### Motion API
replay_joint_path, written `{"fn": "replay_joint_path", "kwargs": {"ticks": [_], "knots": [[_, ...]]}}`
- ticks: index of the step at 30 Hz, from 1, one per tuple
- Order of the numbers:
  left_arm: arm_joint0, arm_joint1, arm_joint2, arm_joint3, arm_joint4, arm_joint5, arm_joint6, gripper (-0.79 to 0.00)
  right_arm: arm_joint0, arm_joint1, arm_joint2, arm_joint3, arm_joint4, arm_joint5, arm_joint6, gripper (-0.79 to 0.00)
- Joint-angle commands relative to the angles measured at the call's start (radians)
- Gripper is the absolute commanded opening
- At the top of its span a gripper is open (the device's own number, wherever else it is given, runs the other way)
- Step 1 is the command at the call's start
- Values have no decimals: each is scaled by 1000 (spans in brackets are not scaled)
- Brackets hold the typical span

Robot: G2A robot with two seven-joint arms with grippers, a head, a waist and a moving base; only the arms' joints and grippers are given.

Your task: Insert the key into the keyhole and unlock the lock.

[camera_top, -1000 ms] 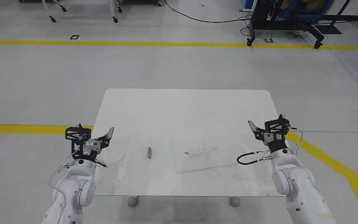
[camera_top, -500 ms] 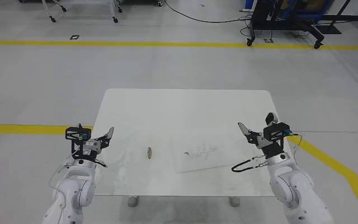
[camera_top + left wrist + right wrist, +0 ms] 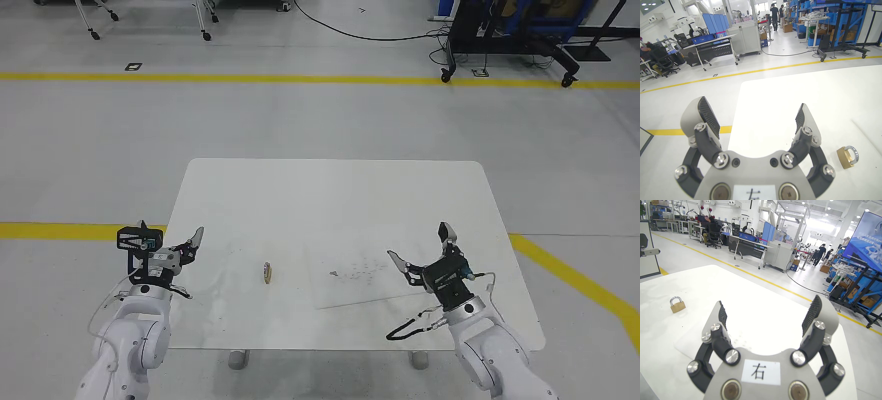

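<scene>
— Progress?
— None, by my read. The padlock (image 3: 267,271) lies untouched on the table (image 3: 330,200), lower centre of the top view. The left gripper (image 3: 753,113) and right gripper (image 3: 770,311) are both spread wide, holding nothing.
— Key?
— Can't spot one. Everything's left.

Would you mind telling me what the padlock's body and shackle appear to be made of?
The padlock body is probably brass, given its dull golden-yellow surface. The shackle is likely polished or chromed steel, judging by its bright silvery shine.
</scene>
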Motion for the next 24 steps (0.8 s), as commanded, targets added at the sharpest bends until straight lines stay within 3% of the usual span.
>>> {"fn": "replay_joint_path", "kwargs": {"ticks": [1,8,13,24], "knots": [[0,0,0,0,0,0,0,0,0,0,0,0,0,0,0,0],[0,0,0,0,0,0,0,0,20,-5,-37,51,76,-61,-15,0],[0,0,0,0,0,0,0,0,42,-6,-93,37,21,-113,35,0],[0,0,0,0,0,0,0,0,146,-23,-246,63,-55,-110,151,0]]}}
